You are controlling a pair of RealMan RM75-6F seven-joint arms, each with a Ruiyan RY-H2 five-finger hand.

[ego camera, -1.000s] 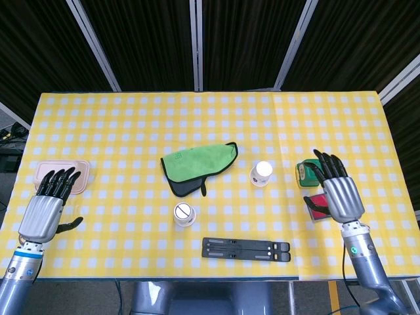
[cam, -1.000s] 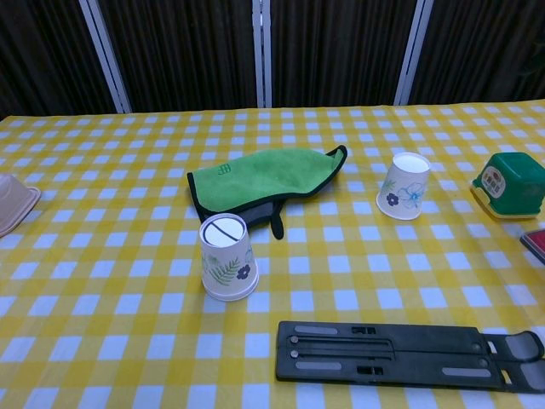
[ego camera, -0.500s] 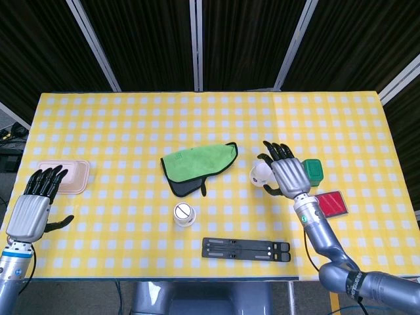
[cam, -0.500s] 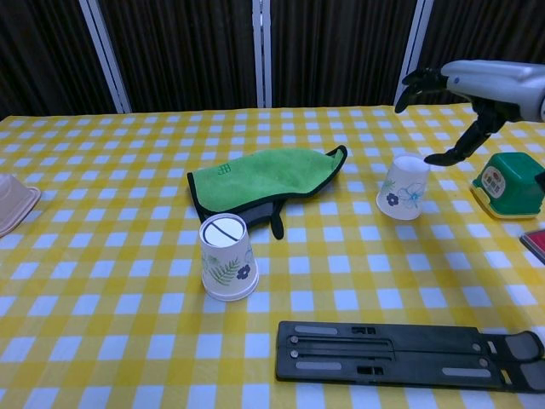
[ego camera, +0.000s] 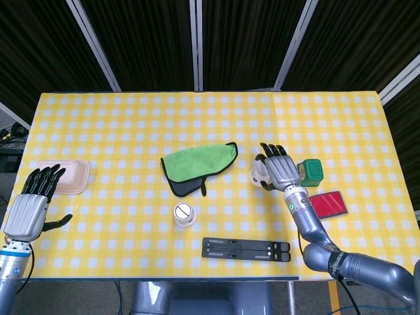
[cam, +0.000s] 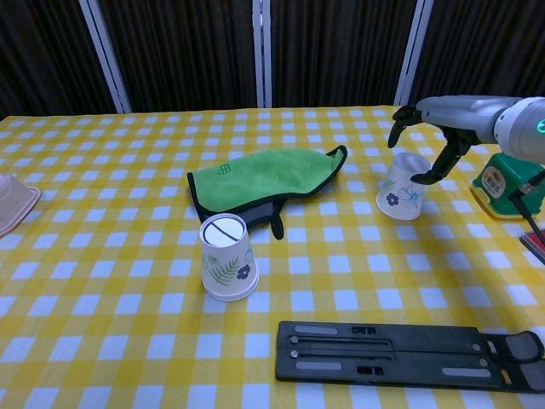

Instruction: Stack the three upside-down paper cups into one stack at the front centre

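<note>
Fingers of my right hand arch apart over the floral cup, partly hiding it from above; contact cannot be confirmed. My left hand hangs spread and empty, over the table's left front part.

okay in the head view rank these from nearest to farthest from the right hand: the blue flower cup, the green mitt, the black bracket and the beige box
From the right hand:
1. Blue flower cup, right against its fingers.
2. Green mitt, table centre.
3. Black bracket, front edge; close to the mitt's ranking.
4. Beige box, far left.
</note>
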